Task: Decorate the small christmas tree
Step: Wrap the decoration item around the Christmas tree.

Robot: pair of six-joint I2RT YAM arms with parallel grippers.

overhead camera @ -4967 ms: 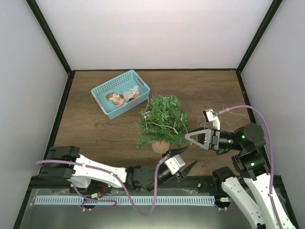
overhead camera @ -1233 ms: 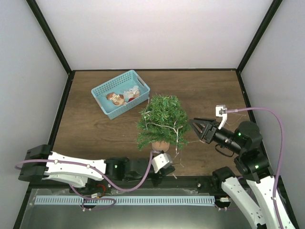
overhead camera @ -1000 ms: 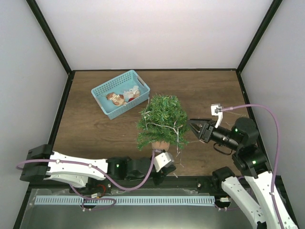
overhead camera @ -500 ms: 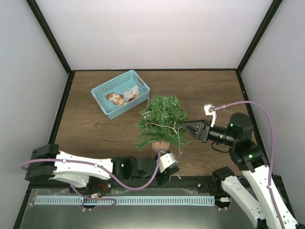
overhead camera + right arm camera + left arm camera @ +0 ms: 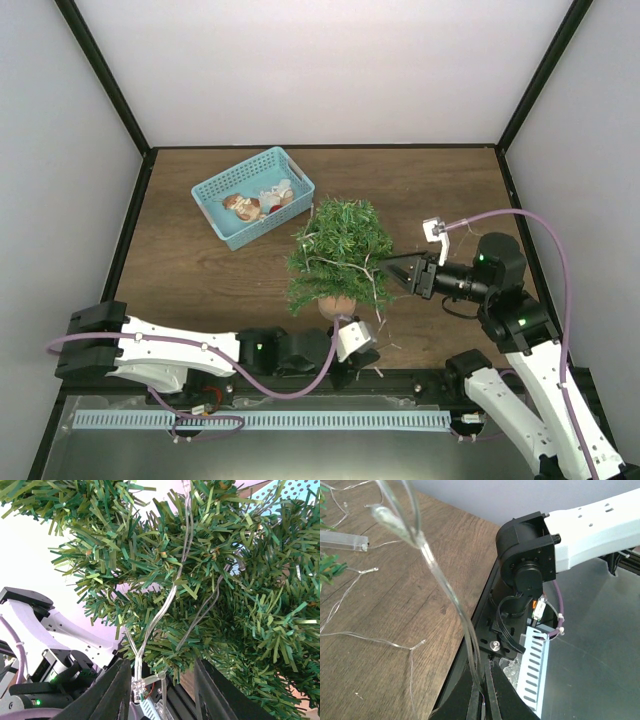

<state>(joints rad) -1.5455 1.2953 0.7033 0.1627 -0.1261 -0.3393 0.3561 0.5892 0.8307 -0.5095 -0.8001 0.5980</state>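
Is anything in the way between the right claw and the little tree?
No, nothing visible blocks it. The right gripper is at the right side of the small christmas tree, with its open fingers up against the branches. Only the clear light string hangs there, draped over the needles between the fingers.

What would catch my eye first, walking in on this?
The bushy small christmas tree stands centre stage, a clear light string threaded through its branches. The right pincer points into its right side, open, while the left pincer pinches the string low in front. A light-blue basket of ornaments sits behind, to the left.
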